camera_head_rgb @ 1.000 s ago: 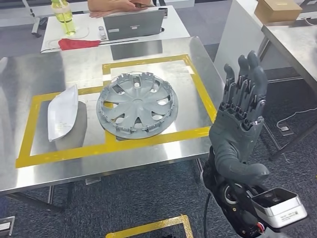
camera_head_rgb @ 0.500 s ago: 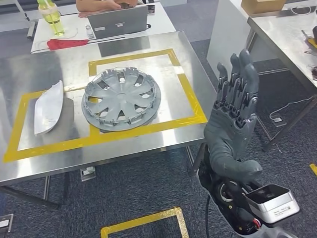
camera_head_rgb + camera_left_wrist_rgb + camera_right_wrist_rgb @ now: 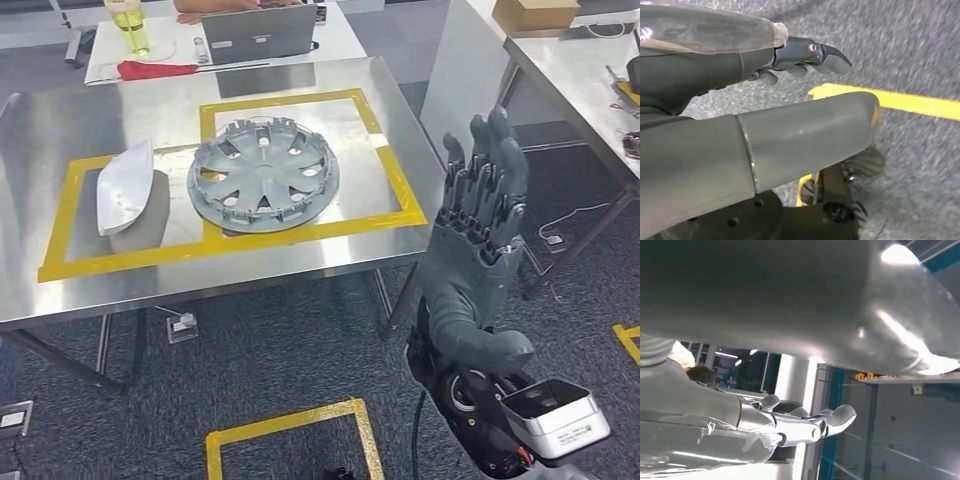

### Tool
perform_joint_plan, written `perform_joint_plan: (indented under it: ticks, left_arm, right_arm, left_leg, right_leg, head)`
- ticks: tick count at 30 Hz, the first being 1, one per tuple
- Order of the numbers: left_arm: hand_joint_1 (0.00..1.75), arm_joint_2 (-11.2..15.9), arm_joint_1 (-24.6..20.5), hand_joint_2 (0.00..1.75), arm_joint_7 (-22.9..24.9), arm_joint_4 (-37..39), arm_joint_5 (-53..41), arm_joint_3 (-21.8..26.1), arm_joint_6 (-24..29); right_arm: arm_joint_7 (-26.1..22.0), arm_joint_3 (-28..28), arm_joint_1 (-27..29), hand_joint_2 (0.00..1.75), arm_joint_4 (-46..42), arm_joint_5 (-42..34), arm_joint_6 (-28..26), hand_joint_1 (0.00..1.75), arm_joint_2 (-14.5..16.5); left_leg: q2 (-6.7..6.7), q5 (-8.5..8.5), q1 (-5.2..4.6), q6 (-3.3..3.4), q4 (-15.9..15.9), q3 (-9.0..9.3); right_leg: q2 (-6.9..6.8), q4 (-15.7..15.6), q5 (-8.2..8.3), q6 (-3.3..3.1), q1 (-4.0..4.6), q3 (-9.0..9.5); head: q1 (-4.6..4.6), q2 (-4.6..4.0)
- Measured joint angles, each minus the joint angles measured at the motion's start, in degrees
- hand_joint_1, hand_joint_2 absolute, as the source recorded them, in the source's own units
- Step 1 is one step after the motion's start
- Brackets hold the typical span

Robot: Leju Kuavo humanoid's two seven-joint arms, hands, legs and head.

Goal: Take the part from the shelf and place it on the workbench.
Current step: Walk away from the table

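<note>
The hubcap (image 3: 263,172) is seen flat at the bench (image 3: 362,255) centre, a white part (image 3: 124,185) near its left edge. The right hand (image 3: 477,240) is raised, fingers straight, nothing held. Light, stiff plastic is judged; the rim should be gripped

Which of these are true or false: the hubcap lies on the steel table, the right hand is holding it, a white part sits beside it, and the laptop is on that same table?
1. The hubcap lies on the steel table: true.
2. The right hand holds the hubcap: false, it is raised, open and empty, off the table.
3. A white part sits beside the hubcap: true.
4. The laptop is on the same table: false, it stands on the white table behind.
</note>
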Motion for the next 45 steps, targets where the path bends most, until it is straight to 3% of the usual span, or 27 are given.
perform_joint_plan:
  ticks: [1,3,5,6,8,9,11,13,14,15,17,18,20,21,23,25,28,29,30,31,32,34,36,39,41,44,45]
  left_arm:
    - [0.0,-0.03,0.02,0.0,0.0,0.0,0.0,-0.01,0.0]
    - [0.0,-0.16,0.03,0.0,0.02,0.0,0.01,-0.01,0.0]
    - [0.0,-0.28,0.03,0.0,0.06,0.0,0.04,-0.01,0.01]
    - [0.0,-0.31,0.03,0.0,0.07,0.0,0.07,-0.02,0.01]
    - [0.0,-0.31,0.03,0.0,0.07,0.0,0.11,-0.02,0.01]
    - [0.0,-0.28,0.04,0.0,0.07,0.0,0.13,-0.02,0.01]
    - [0.0,-0.29,0.1,0.0,0.08,0.0,0.15,-0.02,0.01]
    - [0.0,-0.36,0.16,0.0,0.08,0.0,0.16,-0.02,0.01]
    - [0.0,-0.39,0.18,0.0,0.08,0.0,0.18,-0.02,0.01]
    - [0.0,-0.4,0.18,0.0,0.07,0.0,0.2,-0.02,0.01]
    - [0.0,-0.42,0.16,0.0,0.07,0.0,0.22,-0.02,0.02]
    - [0.0,-0.42,0.15,0.0,0.05,0.0,0.21,-0.02,0.02]
    - [0.0,-0.45,0.08,0.0,0.01,0.0,0.15,-0.02,0.01]
    - [0.0,-0.46,0.06,0.0,-0.01,0.0,0.11,-0.03,0.01]
    - [0.0,-0.49,0.06,0.0,-0.03,0.0,0.06,-0.04,0.01]
    - [0.0,-0.48,0.04,0.0,-0.03,0.0,0.04,-0.04,0.01]
    - [0.0,-0.38,-0.01,0.0,-0.02,0.0,0.01,-0.04,0.02]
    - [0.0,-0.36,0.0,0.0,-0.02,0.0,-0.02,-0.04,0.02]
    - [0.0,-0.36,-0.01,0.0,0.01,0.0,-0.06,-0.04,0.02]
    - [0.0,-0.37,-0.01,0.0,0.04,0.0,-0.1,-0.04,0.02]
    - [0.0,-0.42,-0.01,0.0,0.08,0.0,-0.15,-0.04,0.01]
    - [0.0,-0.61,-0.02,0.0,0.14,0.0,-0.2,-0.04,0.01]
    - [0.0,-0.9,-0.07,0.0,0.15,0.0,-0.21,-0.04,0.02]
    - [0.0,-0.99,-0.13,0.0,0.15,0.0,-0.26,-0.05,0.04]
    - [0.0,-0.9,-0.12,0.0,0.15,0.0,-0.15,-0.08,0.08]
    - [0.0,-0.84,-0.01,0.0,0.08,0.0,0.13,-0.1,0.23]
    - [0.0,-0.83,0.03,0.0,0.04,0.0,0.2,-0.1,0.3]
  right_arm:
    - [0.0,0.0,0.04,0.0,0.01,0.0,0.0,0.0,-0.09]
    - [0.0,0.01,0.04,0.0,0.01,0.0,0.01,0.0,-0.18]
    - [0.0,0.04,0.04,0.0,-0.01,0.01,0.08,0.0,-0.19]
    - [0.0,0.05,0.0,0.0,-0.01,0.01,0.12,0.0,-0.19]
    - [0.0,0.08,0.01,0.0,-0.01,0.01,0.27,0.0,-0.19]
    - [0.0,0.08,-0.04,0.0,0.0,0.01,0.33,0.0,-0.19]
    - [0.0,0.1,-0.04,0.0,0.02,0.01,0.43,0.0,-0.19]
    - [0.0,0.1,0.03,0.0,0.06,0.01,0.51,0.0,-0.19]
    - [0.0,0.1,0.08,0.0,0.09,0.01,0.57,0.0,-0.19]
    - [0.0,0.1,0.09,0.0,0.12,0.01,0.64,0.0,-0.19]
    - [0.0,0.1,0.1,0.0,0.14,0.03,0.72,0.0,-0.19]
    - [0.0,0.1,0.11,0.0,0.14,0.08,0.74,0.0,-0.19]
    - [0.01,0.09,0.09,0.0,0.14,0.31,0.7,0.0,-0.19]
    - [0.01,0.1,0.08,0.0,0.14,0.5,0.68,0.0,-0.19]
    - [0.01,0.11,0.16,0.0,0.14,0.81,0.66,0.0,-0.2]
    - [-0.01,0.07,0.32,0.0,0.14,0.92,0.65,0.0,-0.22]
    - [0.0,0.01,0.52,0.0,0.14,0.95,0.54,0.0,-0.31]
    - [0.0,0.01,0.62,0.0,0.14,0.95,0.49,0.0,-0.37]
    - [0.0,0.01,0.71,0.0,0.14,0.95,0.45,0.0,-0.43]
    - [0.0,0.01,0.79,0.0,0.14,0.95,0.43,0.0,-0.49]
    - [0.0,0.01,0.84,0.0,0.14,0.96,0.42,0.0,-0.54]
    - [0.0,0.01,0.79,0.0,0.13,0.97,0.42,0.0,-0.6]
    - [0.0,0.01,0.73,0.0,0.1,0.97,0.42,0.0,-0.6]
    - [0.0,-0.01,0.72,0.0,0.04,0.96,0.43,0.0,-0.62]
    - [0.0,0.01,0.7,0.0,0.02,0.89,0.56,0.0,-0.62]
    - [0.0,0.03,0.74,0.0,0.1,0.71,1.09,0.0,-0.62]
    - [0.0,0.03,0.74,0.0,0.16,0.7,1.29,0.0,-0.62]
  left_leg:
    - [0.0,0.5,0.0,-0.12,0.15,-0.79]
    - [-0.02,1.3,0.0,-0.48,0.65,-2.14]
    - [-0.04,1.98,-0.1,-1.03,1.12,-2.85]
    - [-0.05,2.35,-0.11,-1.35,1.19,-3.0]
    - [-0.1,2.98,-0.07,-2.02,1.17,-3.17]
    - [-0.18,2.35,-0.01,-2.29,1.71,-3.54]
    - [-0.35,-1.9,0.2,-2.78,5.77,-5.19]
    - [-0.39,-7.48,0.47,-3.21,13.35,-7.33]
    - [-0.39,-8.74,0.6,-3.4,16.56,-7.86]
    - [-0.39,-8.52,0.69,-3.52,18.24,-7.66]
    - [-0.38,-5.16,0.87,-3.58,15.25,-4.33]
    - [-0.4,-3.82,0.98,-3.57,11.14,-1.5]
    - [-0.67,-3.33,0.84,-3.25,3.11,3.37]
    - [-0.82,-3.72,0.67,-2.96,0.97,4.43]
    - [-0.92,-3.39,0.36,-2.01,0.2,4.26]
    - [-0.65,-2.46,0.29,-0.91,0.01,3.42]
    - [-0.26,-0.85,-0.03,0.2,-0.08,1.6]
    - [-0.19,-0.32,-0.24,0.35,-0.06,0.92]
    - [-0.15,0.22,-0.44,0.43,-0.03,0.2]
    - [-0.14,0.73,-0.61,0.49,-0.01,-0.51]
    - [-0.14,1.21,-0.75,0.49,0.01,-1.13]
    - [-0.15,1.97,-0.89,0.37,0.04,-1.93]
    - [-0.09,2.74,-0.81,-0.01,0.02,-2.31]
    - [-0.02,3.66,-0.72,-0.83,-0.37,-2.63]
    - [-0.25,1.28,-0.76,-1.58,2.07,-3.91]
    - [-0.42,-5.84,0.23,-3.09,13.65,-8.18]
    - [-0.41,-6.47,0.64,-3.55,16.52,-8.93]
  right_leg:
    - [-0.01,-1.01,1.46,-0.01,0.0,1.55]
    - [-0.01,-8.53,4.14,-0.28,0.03,7.25]
    - [0.05,-16.41,4.16,-0.89,0.28,12.26]
    - [0.08,-18.27,3.74,-1.22,0.46,13.26]
    - [0.02,-18.92,4.33,-2.09,0.53,12.93]
    - [-0.11,-19.09,4.82,-2.58,0.4,12.43]
    - [-0.4,-19.39,6.05,-3.56,0.14,10.98]
    - [-0.48,-19.32,7.24,-3.9,0.28,9.34]
    - [-0.49,-19.26,7.88,-3.84,0.34,8.49]
    - [-0.5,-19.17,8.52,-3.74,0.36,7.74]
    - [-0.44,-18.91,9.67,-3.4,0.35,6.34]
    - [-0.39,-18.73,10.18,-3.14,0.35,5.77]
    - [-0.37,-18.46,11.12,-2.48,0.44,4.77]
    - [-0.4,-18.4,11.57,-2.13,0.46,4.49]
    - [-0.4,-18.5,12.47,-1.44,0.4,4.2]
    - [-0.35,-16.9,10.7,-0.93,0.25,3.27]
    - [-0.31,-6.44,2.29,-0.66,0.24,0.22]
    - [-0.3,-2.69,0.43,-0.69,0.29,-0.45]
    - [-0.29,-0.53,-0.02,-0.85,0.4,-0.37]
    - [-0.28,-0.47,0.74,-1.15,0.56,0.68]
    - [-0.28,-2.75,2.32,-1.63,0.86,2.85]
    - [-0.36,-11.66,4.89,-3.06,1.78,9.13]
    - [-0.53,-19.04,5.01,-4.02,2.46,13.58]
    - [-0.67,-21.96,5.64,-4.47,2.3,14.25]
    - [-0.79,-23.09,6.93,-4.66,1.7,13.95]
    - [-0.9,-23.28,8.14,-4.65,1.32,12.68]
    - [-0.9,-23.17,8.43,-4.49,1.19,12.2]
  head:
    - [0.22,0.0]
    - [0.72,0.0]
    - [1.01,0.0]
    - [1.05,0.0]
    - [0.86,0.0]
    - [0.73,0.0]
    - [0.0,0.0]
    - [-0.73,0.0]
    - [-0.92,0.0]
    - [-0.99,0.0]
    - [-1.08,0.0]
    - [-1.11,0.0]
    - [-1.08,0.0]
    - [-0.98,0.0]
    - [-0.75,0.0]
    - [-0.58,0.0]
    - [0.09,0.0]
    - [0.21,0.0]
    - [0.31,0.0]
    - [0.4,0.0]
    - [0.46,0.0]
    - [0.65,0.0]
    - [0.67,0.0]
    - [0.94,0.0]
    - [0.69,0.0]
    - [-0.38,0.0]
    - [-0.53,0.0]
